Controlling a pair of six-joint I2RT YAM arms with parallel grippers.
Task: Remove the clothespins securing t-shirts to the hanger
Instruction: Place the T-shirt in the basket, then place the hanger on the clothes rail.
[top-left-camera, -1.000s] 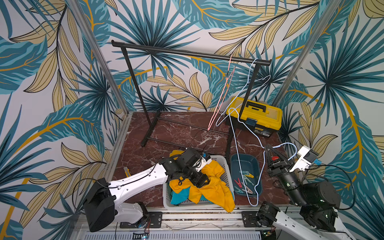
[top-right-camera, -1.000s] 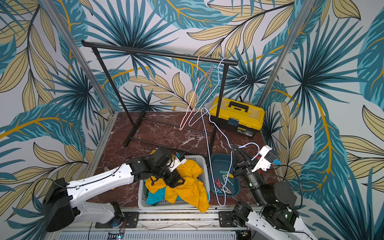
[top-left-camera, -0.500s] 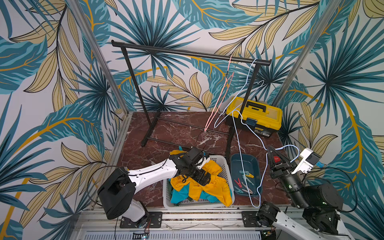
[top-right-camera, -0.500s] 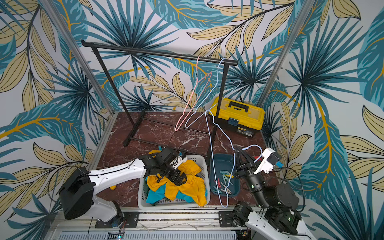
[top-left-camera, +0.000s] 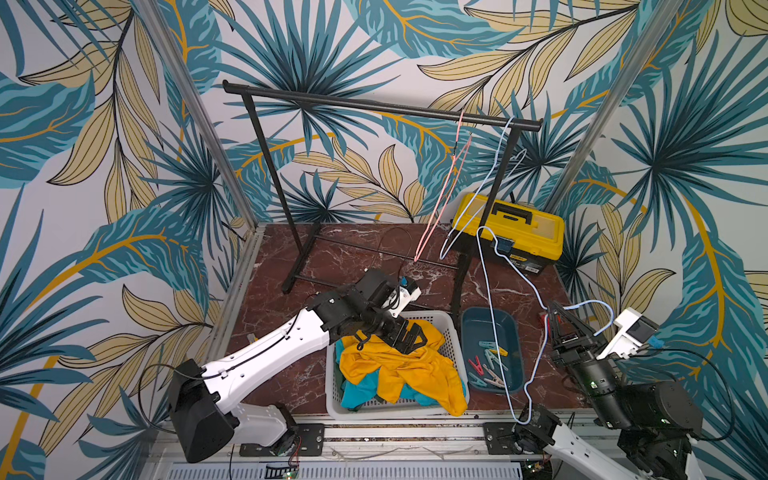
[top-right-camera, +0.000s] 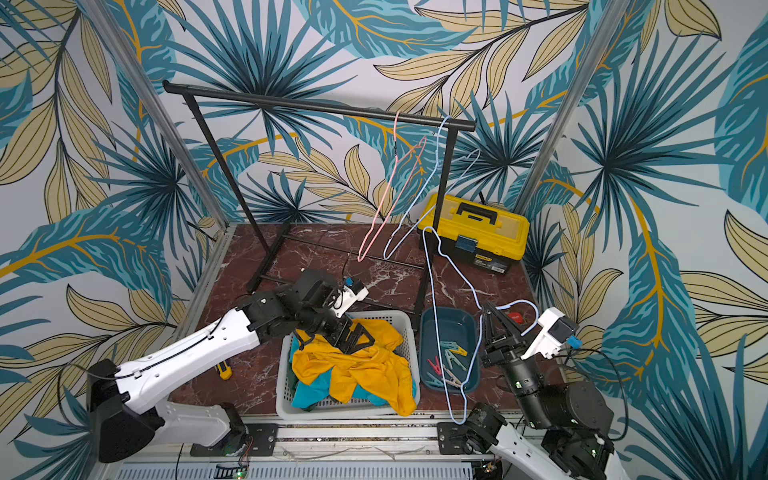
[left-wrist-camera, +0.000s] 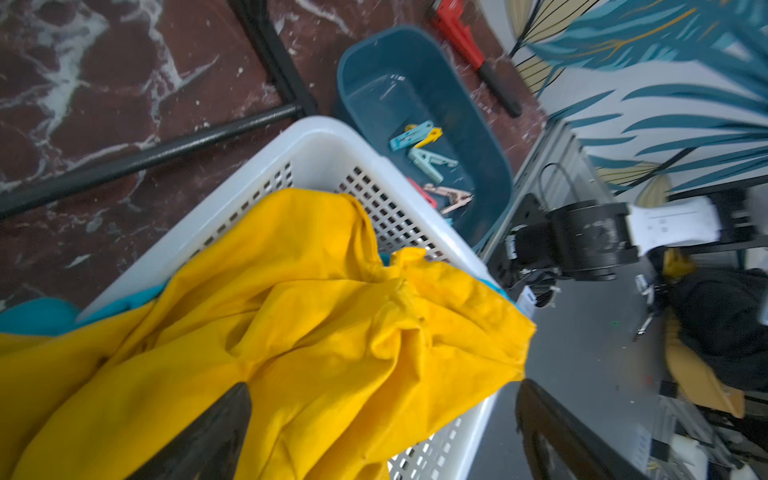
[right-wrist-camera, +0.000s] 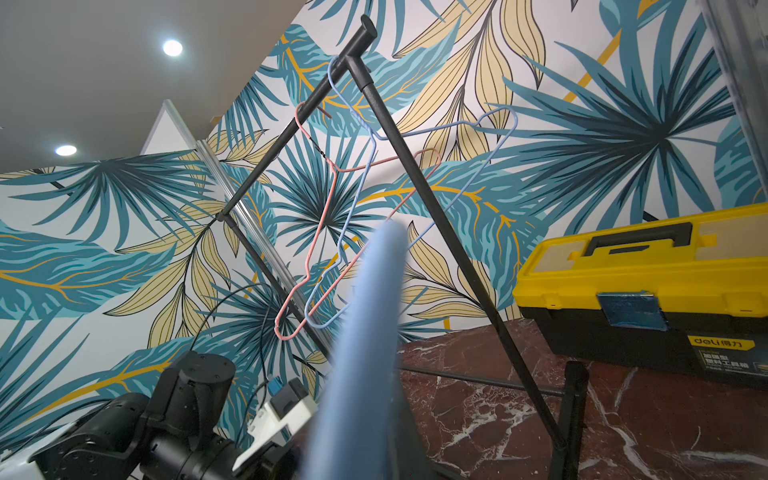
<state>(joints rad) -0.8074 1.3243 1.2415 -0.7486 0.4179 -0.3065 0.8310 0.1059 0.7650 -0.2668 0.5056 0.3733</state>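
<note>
Start at the left gripper: jaws spread wide, nothing pinched between them, poised right over the yellow t-shirt; a second ago those fingers sat lower, in among the cloth, and now they're lifted; whether a fingertip brushes the fabric, I can't tell. That shirt lies heaped on a turquoise t-shirt in the white basket, one corner spilling over the front rim just as before; both t-shirts are off the hangers. Over to the right gripper: jaws clamped on the neck of a light-blue wire hanger, bare, standing tilted with its far corner down by the front rail; the grip looks the same as a second ago, the wrist only slightly shifted. Between the basket and the right arm, the teal bin holds the clothespins, loose in a small pile; behind, the black rack carries a pink hanger, bare too.
</note>
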